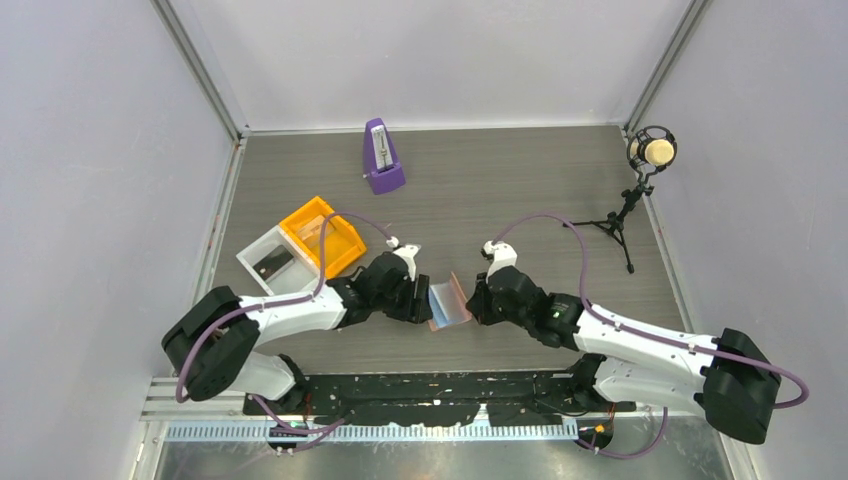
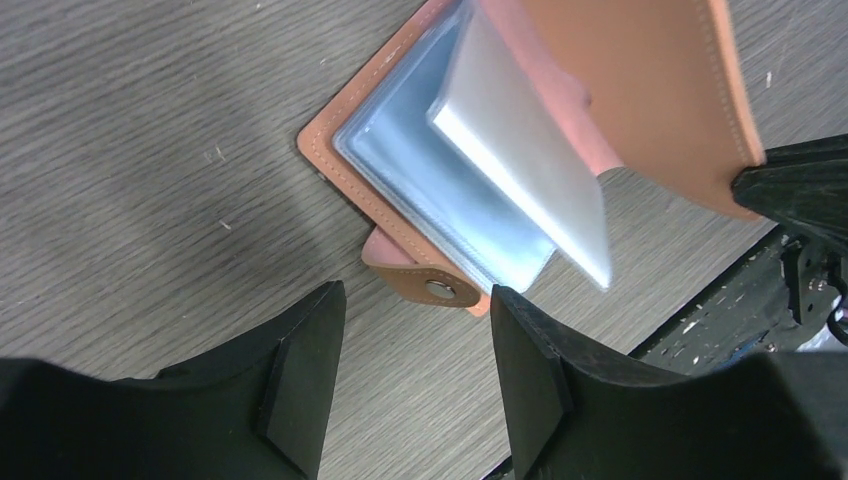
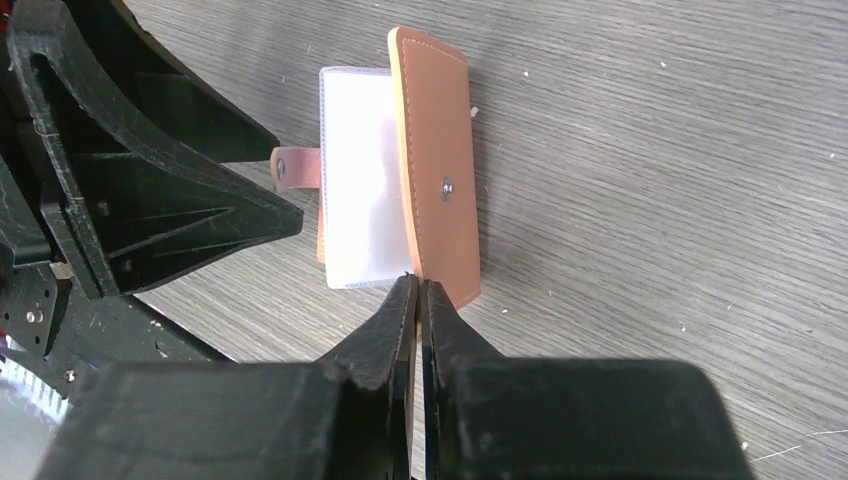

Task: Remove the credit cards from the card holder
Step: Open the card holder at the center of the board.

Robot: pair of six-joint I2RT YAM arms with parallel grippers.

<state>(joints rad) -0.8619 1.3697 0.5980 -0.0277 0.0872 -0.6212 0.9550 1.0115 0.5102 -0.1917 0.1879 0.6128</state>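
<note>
Right of the orange tray, nearer the arms, the salmon-tan card holder sits open on the woodgrain table. The right gripper is pinched tight on the edge of the stitched, leathery cover and holds it raised (glossy clear sleeves fan out beneath). On the holder's tray side the left gripper gapes wide and empty, by the snap tab.

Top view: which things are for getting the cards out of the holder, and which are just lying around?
For the job: card holder, held open; right gripper, pinching its cover; left gripper, open beside its tab.

Just lying about: purple metronome; orange tray; white tray holding something dark; microphone.
</note>
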